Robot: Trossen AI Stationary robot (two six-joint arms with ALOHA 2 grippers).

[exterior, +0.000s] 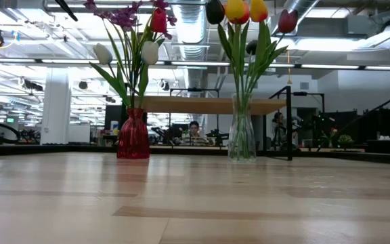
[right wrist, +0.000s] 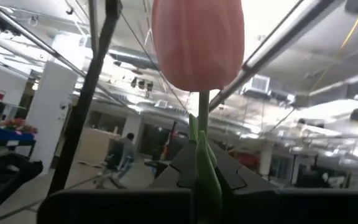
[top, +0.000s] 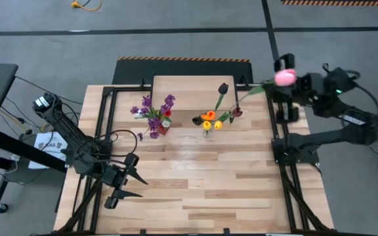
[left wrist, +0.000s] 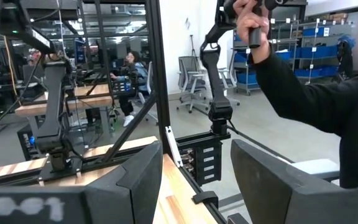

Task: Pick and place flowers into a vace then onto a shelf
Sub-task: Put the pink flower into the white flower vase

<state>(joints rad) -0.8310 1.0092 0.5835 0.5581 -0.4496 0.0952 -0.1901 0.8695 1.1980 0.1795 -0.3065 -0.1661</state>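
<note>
Gripping a pink tulip (top: 285, 77) upper right, the right end effector (top: 293, 88) carries it toward the clear vase (top: 207, 131); left end effector (top: 128, 180) waits partly open lower left.

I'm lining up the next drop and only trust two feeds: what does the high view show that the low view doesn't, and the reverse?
Only the high view shows both arms: the right gripper holding a pink tulip off the table's right edge, and the left gripper open at the near left. Only the low view shows the red vase and clear vase side-on, standing upright. Both show the two bouquets and the shelf.
</note>
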